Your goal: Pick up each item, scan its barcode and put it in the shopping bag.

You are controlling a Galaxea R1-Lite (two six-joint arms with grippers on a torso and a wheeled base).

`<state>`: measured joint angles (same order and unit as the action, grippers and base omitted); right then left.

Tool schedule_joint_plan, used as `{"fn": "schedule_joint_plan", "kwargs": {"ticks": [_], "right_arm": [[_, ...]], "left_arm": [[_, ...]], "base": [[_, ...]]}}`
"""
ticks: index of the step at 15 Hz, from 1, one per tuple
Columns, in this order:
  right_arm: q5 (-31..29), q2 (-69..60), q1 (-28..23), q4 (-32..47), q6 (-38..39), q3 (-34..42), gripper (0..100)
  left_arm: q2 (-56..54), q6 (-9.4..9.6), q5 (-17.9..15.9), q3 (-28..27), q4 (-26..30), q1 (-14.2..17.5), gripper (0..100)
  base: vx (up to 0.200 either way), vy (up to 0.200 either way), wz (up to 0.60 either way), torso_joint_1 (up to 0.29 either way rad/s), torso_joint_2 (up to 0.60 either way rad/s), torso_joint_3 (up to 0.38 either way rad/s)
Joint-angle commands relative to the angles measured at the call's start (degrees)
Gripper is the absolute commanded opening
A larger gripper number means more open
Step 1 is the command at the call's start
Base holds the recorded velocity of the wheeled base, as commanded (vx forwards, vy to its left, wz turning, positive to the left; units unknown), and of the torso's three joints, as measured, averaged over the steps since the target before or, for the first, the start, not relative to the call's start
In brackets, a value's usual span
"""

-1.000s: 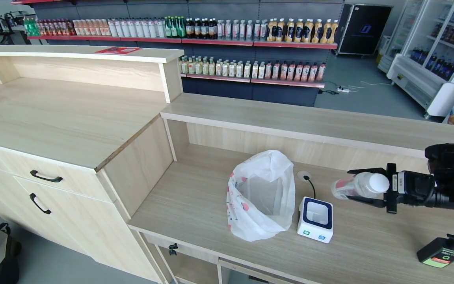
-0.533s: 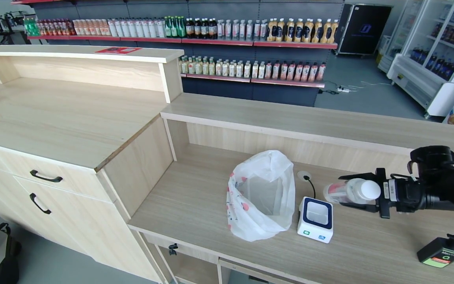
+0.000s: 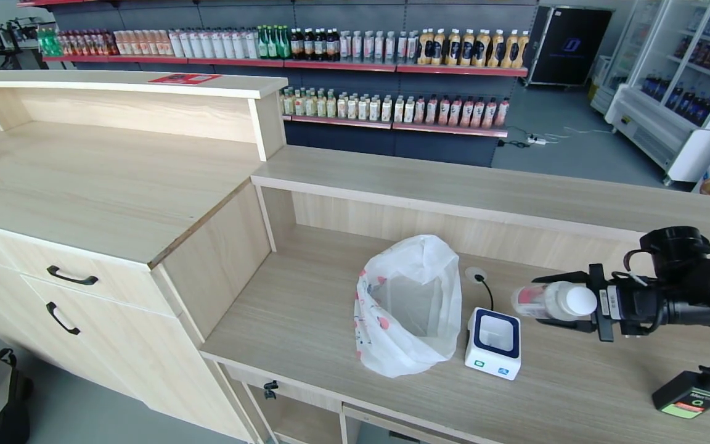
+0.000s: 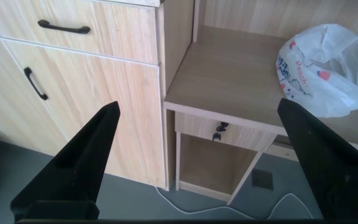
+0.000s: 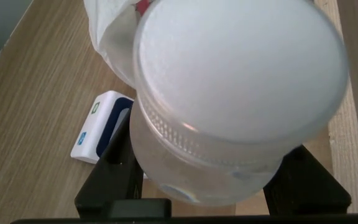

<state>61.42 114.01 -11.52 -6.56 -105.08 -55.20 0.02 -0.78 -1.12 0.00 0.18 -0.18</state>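
My right gripper [image 3: 538,301] is shut on a clear bottle [image 3: 549,300] with a white cap, held lying sideways above the counter just right of the white barcode scanner [image 3: 493,343]. From the right wrist, the bottle's cap [image 5: 238,68] is close up, with the scanner [image 5: 101,127] and the bag's edge [image 5: 114,31] to its left. The open white shopping bag [image 3: 409,305] stands left of the scanner. My left gripper [image 4: 199,106] is open and holds nothing, hanging off the counter's front left, with the bag [image 4: 325,68] farther off.
A black pump bottle [image 3: 691,391] lies near the counter's front right corner. The scanner's cable [image 3: 484,287] runs to a hole behind it. A raised ledge [image 3: 453,185] borders the counter's back. Drawers [image 4: 67,28] and a higher counter [image 3: 96,179] stand to the left.
My right gripper has carried the bottle slightly left and down, closer to the scanner. The bag, scanner and black bottle have stayed put.
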Motion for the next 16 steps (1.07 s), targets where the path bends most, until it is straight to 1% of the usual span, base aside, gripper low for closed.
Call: {"fn": "schedule_joint_plan", "kwargs": {"ticks": [1, 7, 9, 10, 16], "right_arm": [[-0.1, 1.0, 0.1, 0.0, 0.0, -1.0, 0], [-0.3, 2.0, -0.3, -0.1, -0.6, -1.6, 0], [-3.1, 2.0, -0.5, -0.1, -1.1, -1.3, 0], [-3.4, 2.1, -0.5, 0.0, -1.5, -1.0, 0], [-3.5, 2.7, -0.1, 0.1, -1.4, -0.3, 0]], "left_arm": [[0.1, -0.01, 0.0, 0.0, 0.0, 0.0, 100], [0.1, -0.01, 0.0, 0.0, 0.0, 0.0, 100], [0.1, -0.01, 0.0, 0.0, 0.0, 0.0, 100], [0.1, -0.01, 0.0, 0.0, 0.0, 0.0, 100], [0.1, -0.01, 0.0, 0.0, 0.0, 0.0, 100]], "base": [[0.000, 0.000, 0.00, 0.000, 0.00, 0.000], [0.000, 0.000, 0.00, 0.000, 0.00, 0.000], [0.000, 0.000, 0.00, 0.000, 0.00, 0.000], [0.000, 0.000, 0.00, 0.000, 0.00, 0.000], [0.000, 0.000, 0.00, 0.000, 0.00, 0.000]]}}
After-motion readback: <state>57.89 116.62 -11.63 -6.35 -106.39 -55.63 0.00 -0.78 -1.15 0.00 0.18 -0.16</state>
